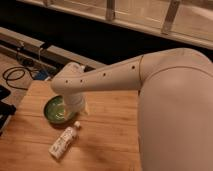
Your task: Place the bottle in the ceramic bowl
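The small clear plastic bottle (65,141) lies flat on the wooden table (115,135), just on the front-edge side of the glossy green ceramic bowl (53,112). Its long axis slants, cap end towards the hand (80,107) (spread, holding nothing) beside the bowl's rim.

Arm (110,75) and pincer (80,106) overhang the ceramic bowl (46,111); the bottle (65,141) beside it lies unobstructed.
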Controlling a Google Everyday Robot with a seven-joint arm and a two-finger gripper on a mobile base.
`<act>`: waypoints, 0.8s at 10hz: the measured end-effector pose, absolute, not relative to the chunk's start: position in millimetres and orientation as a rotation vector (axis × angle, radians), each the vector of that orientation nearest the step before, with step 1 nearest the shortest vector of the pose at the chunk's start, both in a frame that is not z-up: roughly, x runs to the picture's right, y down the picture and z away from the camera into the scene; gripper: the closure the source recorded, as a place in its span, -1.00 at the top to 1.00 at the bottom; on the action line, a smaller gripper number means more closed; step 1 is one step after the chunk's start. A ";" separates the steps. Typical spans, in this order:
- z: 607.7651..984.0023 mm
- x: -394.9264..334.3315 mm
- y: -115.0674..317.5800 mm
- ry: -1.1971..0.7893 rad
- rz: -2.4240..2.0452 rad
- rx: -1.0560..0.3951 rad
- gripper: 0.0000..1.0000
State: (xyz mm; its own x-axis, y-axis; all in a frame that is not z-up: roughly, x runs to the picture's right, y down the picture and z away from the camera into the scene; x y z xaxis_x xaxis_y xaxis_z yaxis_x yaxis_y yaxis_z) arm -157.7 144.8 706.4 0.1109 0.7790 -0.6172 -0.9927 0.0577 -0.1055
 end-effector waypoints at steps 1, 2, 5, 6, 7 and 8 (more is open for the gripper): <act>709.2 -178.1 162.6 0.432 1.404 -0.599 0.30; 714.9 -187.6 173.0 0.428 1.400 -0.603 0.30; 718.5 -192.9 180.8 0.432 1.403 -0.607 0.30; 718.6 -193.6 180.8 0.431 1.402 -0.607 0.30; 718.8 -196.0 182.0 0.433 1.401 -0.612 0.30; 722.9 -196.9 183.4 0.445 1.405 -0.622 0.30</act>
